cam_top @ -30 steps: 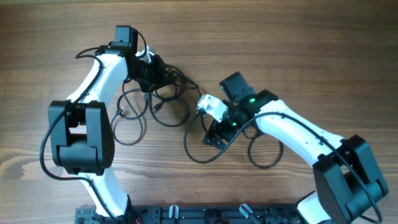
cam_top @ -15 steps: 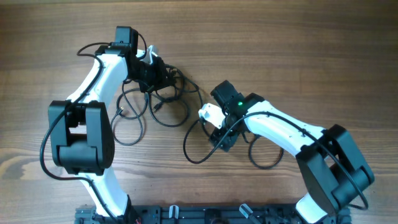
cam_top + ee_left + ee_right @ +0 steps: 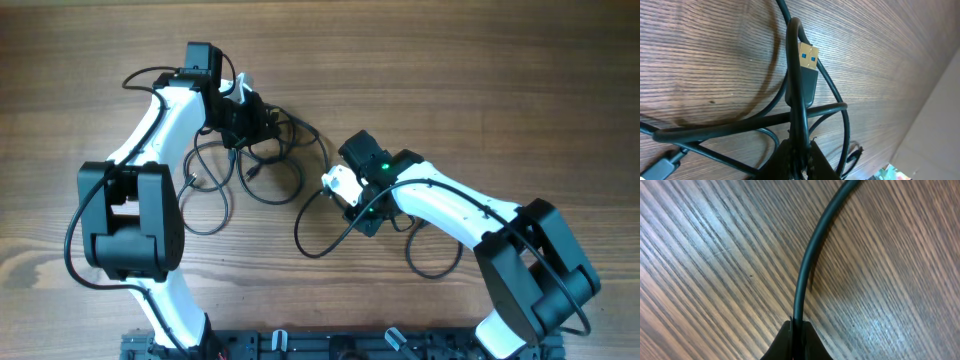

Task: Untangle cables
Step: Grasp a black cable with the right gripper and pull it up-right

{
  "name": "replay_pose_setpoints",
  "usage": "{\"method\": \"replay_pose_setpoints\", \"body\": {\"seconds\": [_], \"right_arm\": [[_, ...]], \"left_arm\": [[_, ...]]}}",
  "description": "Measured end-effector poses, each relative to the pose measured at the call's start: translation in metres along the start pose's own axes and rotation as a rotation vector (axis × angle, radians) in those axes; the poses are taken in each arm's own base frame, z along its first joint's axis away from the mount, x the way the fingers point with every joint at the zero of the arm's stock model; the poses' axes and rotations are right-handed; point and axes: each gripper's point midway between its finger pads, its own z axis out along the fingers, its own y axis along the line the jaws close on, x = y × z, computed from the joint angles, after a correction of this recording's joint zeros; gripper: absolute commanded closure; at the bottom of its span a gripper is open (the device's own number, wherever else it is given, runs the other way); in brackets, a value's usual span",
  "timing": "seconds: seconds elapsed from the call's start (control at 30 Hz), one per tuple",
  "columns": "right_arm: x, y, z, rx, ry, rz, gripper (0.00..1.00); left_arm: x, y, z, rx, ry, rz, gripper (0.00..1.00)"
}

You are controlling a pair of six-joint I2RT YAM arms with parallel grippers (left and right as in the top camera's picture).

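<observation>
Down low — right gripper [image 3: 796,325] pinches a cable.

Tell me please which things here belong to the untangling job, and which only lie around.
Job: thin black cables, knotted left, looped right; gold USB plug with blue insert.
Only lying about: brown wooden table; black rail at its near edge.
</observation>
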Motion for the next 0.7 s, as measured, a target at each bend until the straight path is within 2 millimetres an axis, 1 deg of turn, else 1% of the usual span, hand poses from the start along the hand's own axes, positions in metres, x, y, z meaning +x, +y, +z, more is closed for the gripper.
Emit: {"method": "replay_pose_setpoints", "body": {"seconds": [0.03, 0.07, 0.1, 0.13, 0.17, 0.2, 0.23, 0.27, 0.3, 0.33, 0.37, 0.4, 0.43, 0.47, 0.53, 0.63, 0.7], "right_arm": [[0.001, 0.0, -0.001, -0.002, 0.005, 0.01, 0.96], [0.0, 0.0, -0.003, 0.001, 0.006, 0.02, 0.96], [0.0, 0.0, -0.007, 0.007, 0.007, 0.034, 0.96], [-0.004, -0.001, -0.015, 0.018, -0.006, 0.04, 0.96], [-0.008, -0.002, -0.024, 0.032, -0.025, 0.043, 0.96], [-0.017, -0.004, -0.039, 0.054, -0.067, 0.044, 0.96], [-0.025, -0.005, -0.054, 0.075, -0.109, 0.044, 0.96], [-0.034, -0.006, -0.072, 0.097, -0.164, 0.042, 0.96], [-0.048, -0.007, -0.099, 0.132, -0.249, 0.036, 0.96], [-0.063, -0.008, -0.132, 0.17, -0.356, 0.029, 0.96], [-0.071, -0.007, -0.157, 0.198, -0.432, 0.026, 0.96], [-0.083, -0.006, -0.192, 0.236, -0.549, 0.026, 0.96], [-0.089, -0.004, -0.225, 0.27, -0.652, 0.026, 0.96], [-0.092, -0.002, -0.249, 0.293, -0.73, 0.031, 0.96], [-0.089, 0.004, -0.294, 0.332, -0.869, 0.046, 0.96], [-0.079, 0.012, -0.333, 0.356, -0.989, 0.072, 0.96], [-0.072, 0.015, -0.348, 0.363, -1.034, 0.09, 0.96]], "left_arm": [[-0.001, 0.002, 0.0, -0.01, -0.004, 0.0, 0.67], [-0.001, 0.003, 0.0, -0.018, -0.008, 0.008, 0.55], [-0.002, 0.004, 0.0, -0.026, -0.011, 0.01, 0.34], [-0.002, 0.006, 0.0, -0.035, -0.014, 0.007, 0.17], [-0.003, 0.008, 0.0, -0.043, -0.017, 0.009, 0.1], [-0.003, 0.009, 0.0, -0.049, -0.019, 0.009, 0.04], [-0.003, 0.009, 0.0, -0.054, -0.021, 0.01, 0.0], [-0.004, 0.01, 0.0, -0.057, -0.022, 0.009, 0.0], [-0.004, 0.01, 0.0, -0.06, -0.025, 0.015, 0.0], [-0.005, 0.011, 0.0, -0.062, -0.028, 0.013, 0.0], [-0.005, 0.011, 0.0, -0.063, -0.03, 0.014, 0.0], [-0.005, 0.011, 0.0, -0.064, -0.03, 0.014, 0.0], [-0.005, 0.011, 0.0, -0.064, -0.031, 0.015, 0.0], [-0.005, 0.011, 0.0, -0.065, -0.031, 0.014, 0.0], [-0.006, 0.011, 0.0, -0.067, -0.033, 0.015, 0.0], [-0.006, 0.011, 0.0, -0.067, -0.034, 0.016, 0.0], [-0.007, 0.012, -0.001, -0.07, -0.036, 0.016, 0.0]]}}
